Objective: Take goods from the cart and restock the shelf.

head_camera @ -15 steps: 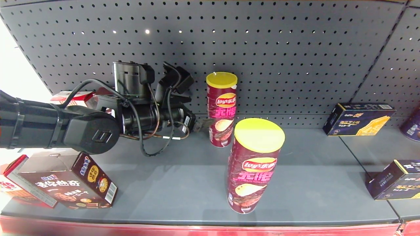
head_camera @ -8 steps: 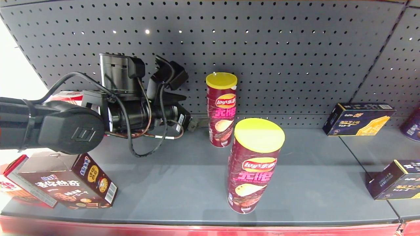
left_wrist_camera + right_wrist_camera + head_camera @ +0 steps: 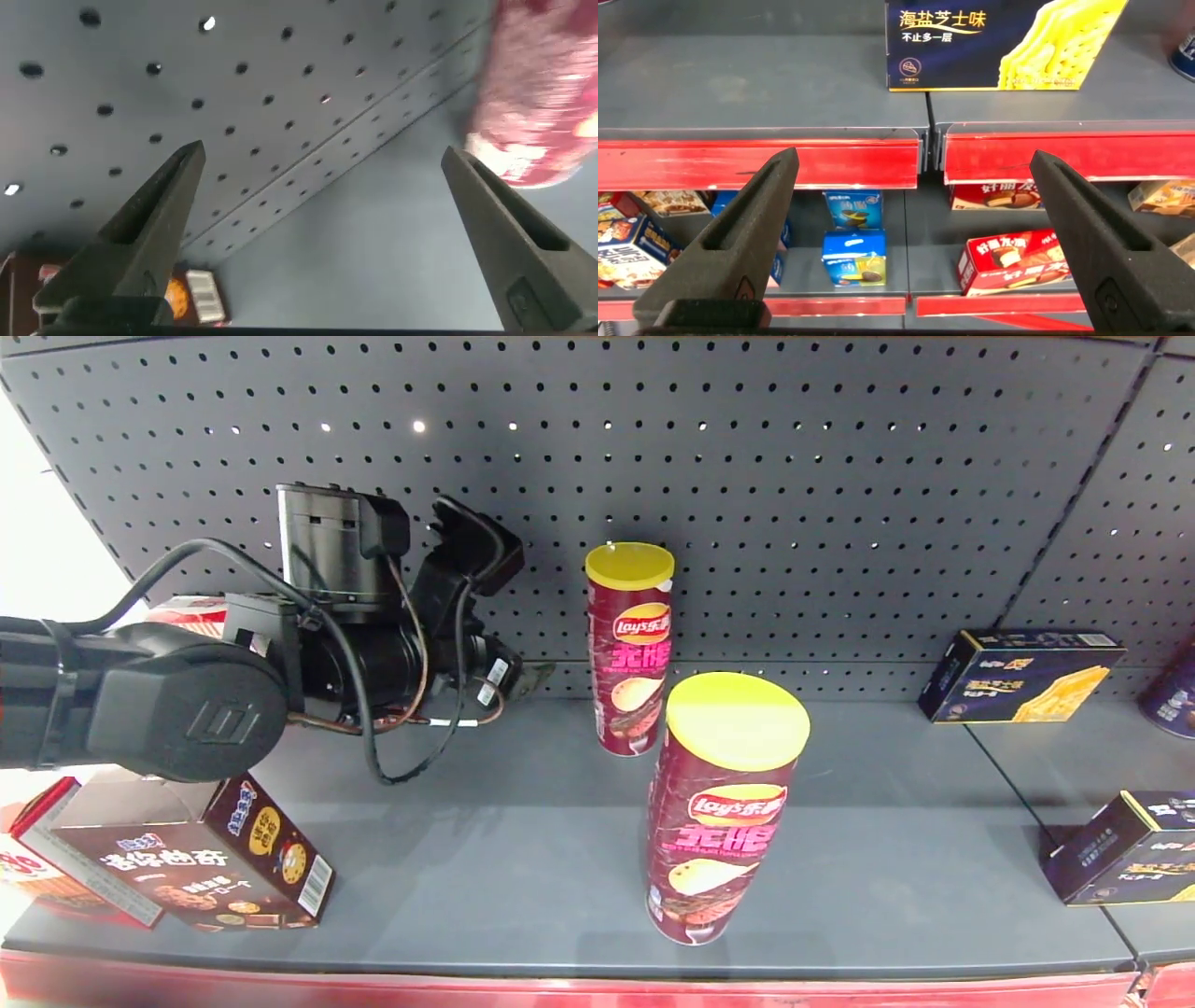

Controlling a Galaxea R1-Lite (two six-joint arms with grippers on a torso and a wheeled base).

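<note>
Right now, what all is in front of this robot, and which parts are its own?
chip cans: two, maroon with yellow lids, upright; back can by the pegboard, front can mid-shelf
cookie box: one, brown, front left
red boxes: two, far left; front red box, back red box
snack boxes: two, dark blue, right side; rear box, near box
shelf: one, grey
left end effector: one, black, open, left of back can, not touching
right end effector: one, black, open, facing red shelf edge
</note>
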